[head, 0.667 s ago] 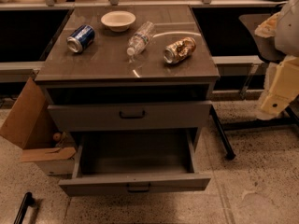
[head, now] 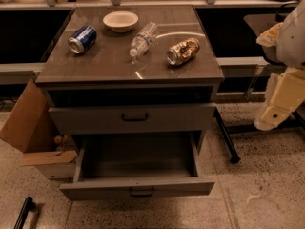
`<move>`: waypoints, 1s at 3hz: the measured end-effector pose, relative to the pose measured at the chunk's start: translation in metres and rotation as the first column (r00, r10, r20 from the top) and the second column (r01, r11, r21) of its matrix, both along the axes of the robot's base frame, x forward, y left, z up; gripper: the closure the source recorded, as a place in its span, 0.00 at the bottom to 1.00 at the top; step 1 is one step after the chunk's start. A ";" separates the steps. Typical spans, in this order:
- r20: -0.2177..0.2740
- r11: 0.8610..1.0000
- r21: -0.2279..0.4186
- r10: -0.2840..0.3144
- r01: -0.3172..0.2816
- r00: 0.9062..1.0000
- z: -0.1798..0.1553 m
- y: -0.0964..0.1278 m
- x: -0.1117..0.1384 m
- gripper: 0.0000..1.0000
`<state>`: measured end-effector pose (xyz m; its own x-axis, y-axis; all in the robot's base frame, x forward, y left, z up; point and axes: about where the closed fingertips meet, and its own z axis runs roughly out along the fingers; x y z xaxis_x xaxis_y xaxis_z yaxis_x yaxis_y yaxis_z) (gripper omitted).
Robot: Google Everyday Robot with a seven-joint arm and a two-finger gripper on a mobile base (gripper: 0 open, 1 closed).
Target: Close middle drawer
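Observation:
The middle drawer (head: 138, 187) is a wide grey drawer with a low flat front and a small dark bar handle (head: 141, 192). It stands pulled far out of the cabinet (head: 128, 75) and its inside is bare. Above it, the taller-fronted top drawer (head: 133, 118) stands slightly out. The lowest drawer is hidden beneath the open one. My gripper is in view. It shows open and cream-coloured at the right edge, right of the cabinet and apart from it.
On the cabinet top lie a blue can (head: 82, 38), a white bowl (head: 120, 20), a clear plastic bottle (head: 143, 38) and a gold-brown can (head: 183, 51). A cardboard box (head: 33, 128) leans at the cabinet's left. A dark bar (head: 24, 213) lies at the bottom left.

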<state>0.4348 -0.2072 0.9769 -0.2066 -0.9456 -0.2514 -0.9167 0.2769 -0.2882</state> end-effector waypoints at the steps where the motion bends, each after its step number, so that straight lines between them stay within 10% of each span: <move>1: -0.009 0.998 0.064 -0.016 0.017 1.000 -0.025 0.007 -0.006 0.00; 3: -0.040 0.996 0.076 0.040 -0.037 0.998 -0.057 0.021 -0.013 0.00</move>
<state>0.4223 -0.1863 0.9195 -0.1824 -0.9319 -0.3135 -0.9378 0.2607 -0.2292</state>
